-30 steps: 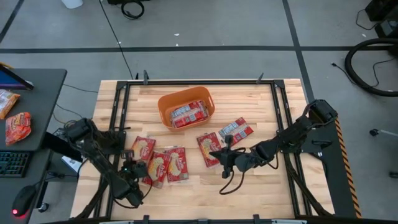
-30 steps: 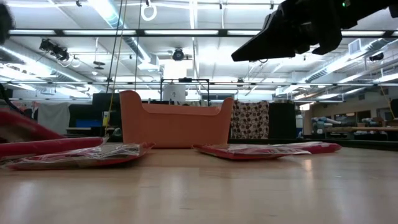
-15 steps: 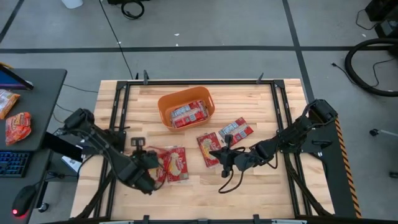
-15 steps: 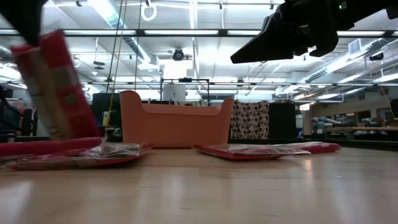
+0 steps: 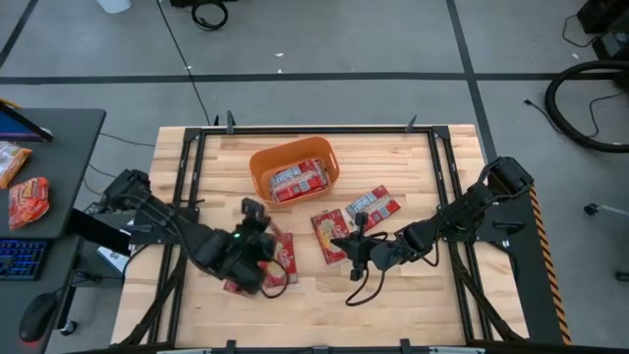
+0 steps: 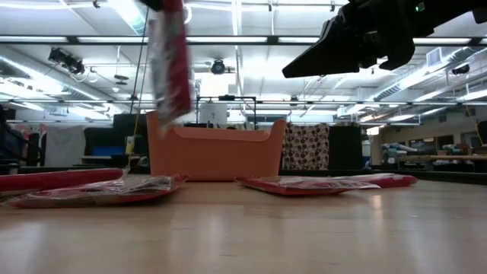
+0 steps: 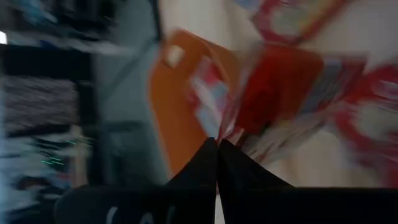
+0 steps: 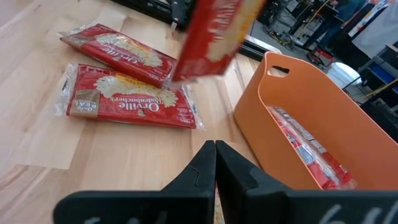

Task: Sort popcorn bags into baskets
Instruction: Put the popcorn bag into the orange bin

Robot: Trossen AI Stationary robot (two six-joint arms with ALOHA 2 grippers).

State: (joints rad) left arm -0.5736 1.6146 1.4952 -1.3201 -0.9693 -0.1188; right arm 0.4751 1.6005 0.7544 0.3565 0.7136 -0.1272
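Note:
My left gripper (image 5: 256,218) hangs high over the table's middle left, shut on one red popcorn bag (image 6: 170,65), which also shows in the right wrist view (image 8: 214,34). The orange basket (image 5: 293,169) stands at the far middle with bags lying inside. More popcorn bags lie flat on the wood: two under my left arm (image 5: 281,252) and two near my right gripper (image 5: 330,236). My right gripper (image 5: 354,242) hovers shut over those, holding nothing. My left gripper pinches the bag's upper edge (image 7: 229,132) between its two shut fingers; the wrist view is blurred, so the exact spot is unclear. The bag hangs below the fingers, nearly upright with its lower end (image 6: 173,114) free, clear of the table.
Two bags (image 8: 127,99) lie side by side between my right gripper and the table's left side. A black cable (image 5: 364,287) trails below my right gripper. Black frame rails (image 5: 187,177) run along the table's sides. Two orange-red snack packs (image 5: 28,202) lie on a side desk at the left.
My left gripper has risen from the pile at the table's near left and swung toward the right and the basket, rolling its wrist as it went. The bag it holds has come off the pile and now hangs upright, clear of the table.

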